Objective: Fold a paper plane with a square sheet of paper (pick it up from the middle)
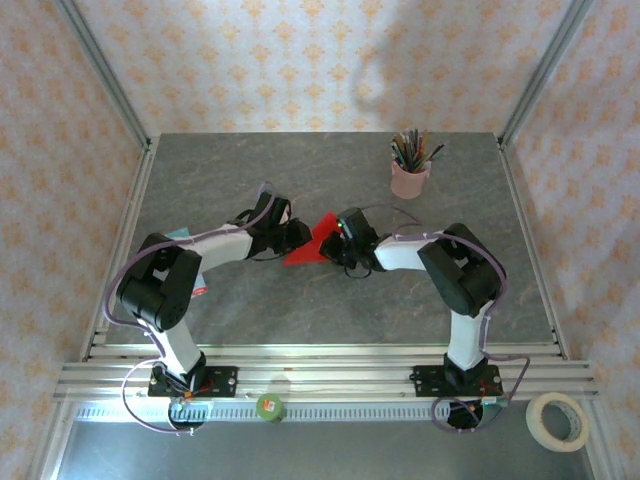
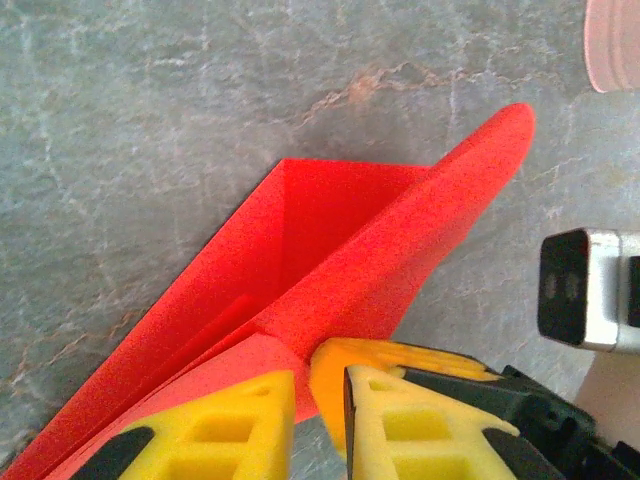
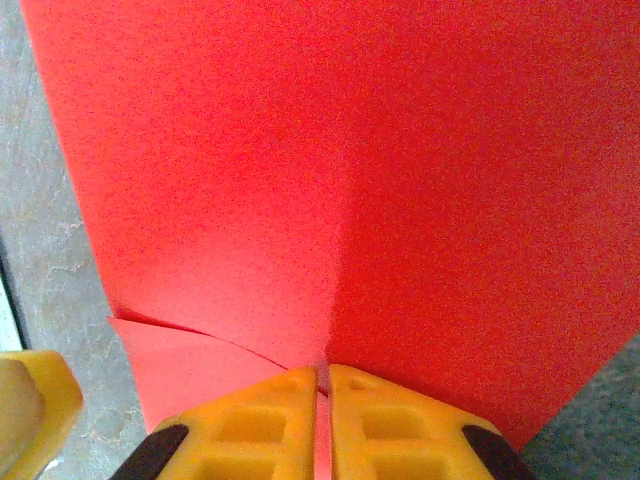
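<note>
The red sheet of paper (image 1: 312,245) lies partly folded at the middle of the table, between my two grippers. In the left wrist view the paper (image 2: 340,230) rises in a curved flap with a crease running toward the fingers. My left gripper (image 1: 297,235) comes in from the left, and its jaws (image 2: 318,385) are part open, just short of a folded edge of the sheet. My right gripper (image 1: 343,240) comes in from the right. Its fingers (image 3: 323,375) are shut tight on the paper (image 3: 350,150), right at a crease.
A pink pencil cup (image 1: 410,178) full of pencils stands behind and to the right of the paper, and its rim (image 2: 615,45) shows in the left wrist view. A tape roll (image 1: 558,420) and a small green roll (image 1: 270,406) lie beyond the near rail. Aluminium frame posts border the table.
</note>
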